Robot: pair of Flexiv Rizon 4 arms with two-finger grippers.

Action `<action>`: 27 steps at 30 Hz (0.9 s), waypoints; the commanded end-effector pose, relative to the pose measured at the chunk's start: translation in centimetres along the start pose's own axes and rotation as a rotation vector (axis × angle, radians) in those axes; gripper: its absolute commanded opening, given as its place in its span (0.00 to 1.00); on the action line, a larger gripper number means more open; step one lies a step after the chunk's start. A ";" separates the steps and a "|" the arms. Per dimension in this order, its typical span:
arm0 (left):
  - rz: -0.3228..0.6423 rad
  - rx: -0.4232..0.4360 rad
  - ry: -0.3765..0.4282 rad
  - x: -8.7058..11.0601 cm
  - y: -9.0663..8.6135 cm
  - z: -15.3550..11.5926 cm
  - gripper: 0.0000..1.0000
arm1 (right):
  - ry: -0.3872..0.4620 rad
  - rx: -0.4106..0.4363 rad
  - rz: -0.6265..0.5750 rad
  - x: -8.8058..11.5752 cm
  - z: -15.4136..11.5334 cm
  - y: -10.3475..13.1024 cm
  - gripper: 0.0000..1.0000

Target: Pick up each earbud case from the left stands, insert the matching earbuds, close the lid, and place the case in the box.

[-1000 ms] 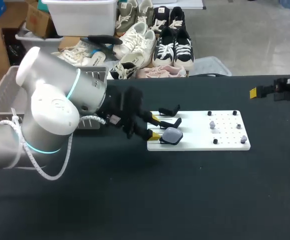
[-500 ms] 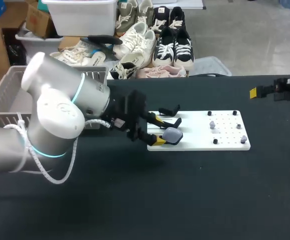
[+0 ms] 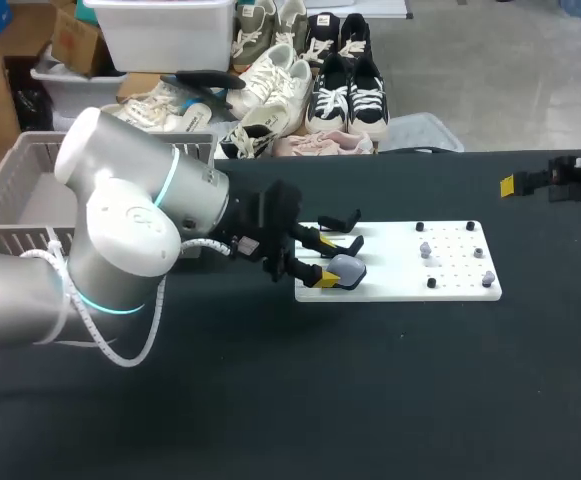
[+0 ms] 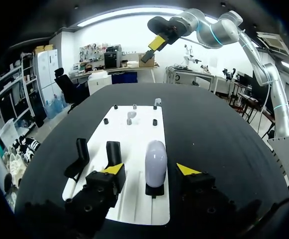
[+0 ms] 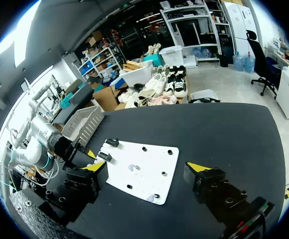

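Observation:
A pale lavender earbud case with its lid down stands on a black stand at the near end of the white board. My left gripper is open, with a yellow-tipped finger on each side of the case and a gap at both sides. In the head view the case sits at the board's left end, just past the left gripper. Two more black stands beside it hold nothing. Small earbuds sit on pegs further right. My right gripper is open and holds nothing, far off at the table's right edge.
A grey slatted basket stands at the table's far left, behind my left arm. The board carries several small black pegs. Dark tabletop lies all around the board.
My left arm has moved right, bringing its fingers alongside the case. The fingers widened and then came in a little. The right arm has stayed still.

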State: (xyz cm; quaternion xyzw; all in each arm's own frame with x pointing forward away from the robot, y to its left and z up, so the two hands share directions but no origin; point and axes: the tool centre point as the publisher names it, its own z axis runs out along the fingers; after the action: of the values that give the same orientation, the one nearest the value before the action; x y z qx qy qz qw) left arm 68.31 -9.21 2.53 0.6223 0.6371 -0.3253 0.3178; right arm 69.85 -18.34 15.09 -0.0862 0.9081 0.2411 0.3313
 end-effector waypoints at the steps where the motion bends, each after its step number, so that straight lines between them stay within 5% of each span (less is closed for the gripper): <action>1: 0.001 0.007 -0.005 0.0 0.3 0.3 0.66 | 0.001 -0.007 -0.002 0.0 0.1 -0.2 1.00; 27: -0.037 0.012 -0.033 0.2 -0.1 0.7 0.54 | 0.001 -0.007 -0.002 0.0 0.1 -0.2 1.00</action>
State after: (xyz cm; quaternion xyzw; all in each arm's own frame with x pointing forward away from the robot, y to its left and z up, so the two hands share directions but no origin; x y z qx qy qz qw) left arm 68.18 -9.69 2.11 0.6074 0.6426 -0.3437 0.3163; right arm 69.85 -18.34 15.09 -0.0862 0.9081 0.2411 0.3313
